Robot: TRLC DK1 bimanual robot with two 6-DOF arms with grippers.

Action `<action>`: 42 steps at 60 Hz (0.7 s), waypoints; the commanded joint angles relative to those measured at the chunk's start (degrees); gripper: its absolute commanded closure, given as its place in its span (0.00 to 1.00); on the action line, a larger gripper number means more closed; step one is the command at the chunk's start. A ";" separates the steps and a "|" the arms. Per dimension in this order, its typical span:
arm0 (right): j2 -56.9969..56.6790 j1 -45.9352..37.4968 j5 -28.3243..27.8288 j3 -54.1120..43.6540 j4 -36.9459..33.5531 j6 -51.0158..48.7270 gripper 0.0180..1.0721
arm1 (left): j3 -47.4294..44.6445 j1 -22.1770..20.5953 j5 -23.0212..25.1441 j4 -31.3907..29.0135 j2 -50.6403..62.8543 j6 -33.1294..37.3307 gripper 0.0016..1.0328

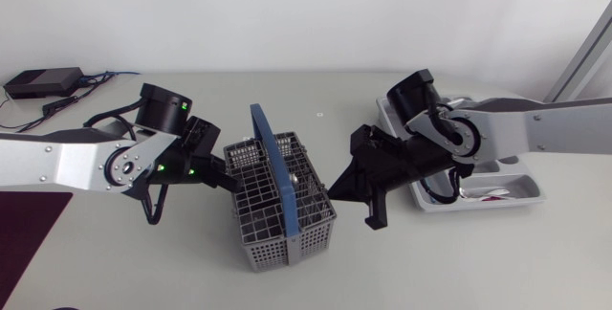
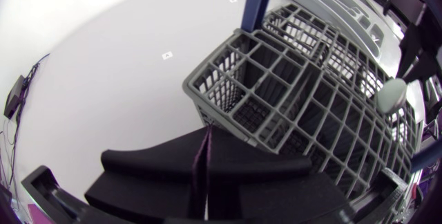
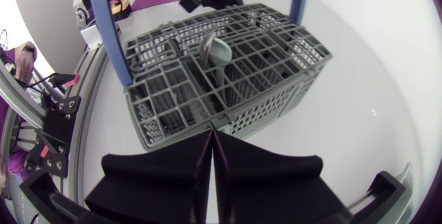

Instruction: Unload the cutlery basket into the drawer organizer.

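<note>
Drawer organizer (image 1: 524, 198) is seen near the tabletop's (image 1: 287, 90) right edge | cutlery basket (image 1: 260, 245) is set mid-table, toward the front edge | left gripper (image 1: 228, 179) and right gripper (image 1: 334, 188) are held closed near its opposite sides | spoon (image 3: 219, 50) is spotted standing inside.

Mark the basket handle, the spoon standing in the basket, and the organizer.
basket handle (image 1: 273, 162), head view, middle of the blue bar.
spoon (image 3: 219, 51), right wrist view, on its bowl.
organizer (image 1: 531, 188), head view, bare part at its right end.
</note>
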 commanded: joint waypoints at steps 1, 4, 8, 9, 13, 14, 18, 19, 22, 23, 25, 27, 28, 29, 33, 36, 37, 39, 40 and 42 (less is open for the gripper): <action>-1.82 2.89 0.86 -2.51 -0.49 0.28 0.95 | 4.20 0.12 0.44 0.99 3.11 0.38 0.97; -2.53 4.38 1.74 -3.30 -0.49 0.72 0.95 | 5.61 -0.05 0.53 0.99 4.52 0.12 0.97; -3.49 6.23 2.36 -4.09 -0.49 1.34 0.95 | 7.28 -0.40 0.62 0.99 6.19 -0.23 0.97; -3.93 6.76 2.45 -4.26 -0.49 1.60 0.95 | 8.16 -0.40 0.70 0.99 6.89 -0.50 0.97; -4.90 8.52 3.15 -4.88 -0.49 2.30 0.95 | 10.26 -0.49 1.67 0.81 8.65 -0.94 0.97; -4.99 8.87 3.24 -4.97 -0.49 2.39 0.95 | 10.35 -0.49 1.67 0.81 8.74 -0.94 0.97; -5.60 10.45 3.85 -5.49 -0.49 3.01 0.95 | 12.29 -0.40 1.67 0.63 10.41 -1.11 0.97; -5.69 10.71 4.20 -5.58 -0.49 3.01 0.95 | 12.64 -0.32 1.67 0.63 11.02 -1.11 0.97; -6.30 10.98 5.08 -5.93 -0.05 3.10 0.95 | 13.25 0.65 1.67 0.37 11.55 -0.94 0.97; -6.48 10.89 5.17 -5.93 0.03 3.10 0.95 | 13.34 1.00 1.67 0.28 11.55 -0.85 0.97; -7.18 10.63 5.44 -6.02 0.12 3.27 0.95 | 13.25 1.97 1.76 -0.07 11.37 -0.50 0.97; -8.06 9.48 5.44 -5.93 0.12 3.18 0.95 | 13.08 3.20 2.29 -1.12 10.58 -0.15 0.97; -8.41 9.04 5.44 -5.93 0.12 3.18 0.95 | 12.90 3.90 2.72 -1.83 10.05 0.12 0.97; -8.85 8.34 5.44 -5.93 0.12 3.01 0.95 | 12.55 4.61 3.34 -2.44 9.26 0.38 0.97; -10.00 5.35 5.35 -5.76 0.47 2.57 0.95 | 10.53 7.07 5.27 -3.50 5.92 1.61 0.97; -10.26 3.33 5.35 -5.49 0.82 2.13 0.95 | 8.86 8.47 6.59 -4.73 3.20 2.84 0.97; -10.17 2.63 5.35 -5.23 1.00 2.04 0.95 | 8.07 8.74 7.12 -5.34 1.97 3.19 0.97; -9.82 1.48 5.44 -4.97 1.88 2.04 0.95 | 6.57 9.35 7.82 -6.49 -0.49 4.16 0.97; -9.47 0.61 5.44 -4.70 2.58 2.13 0.95 | 5.25 9.53 8.35 -7.36 -2.69 4.78 0.97; -8.50 -0.62 5.44 -4.00 3.29 2.22 0.95 | 3.67 9.44 8.97 -8.42 -5.41 5.39 0.97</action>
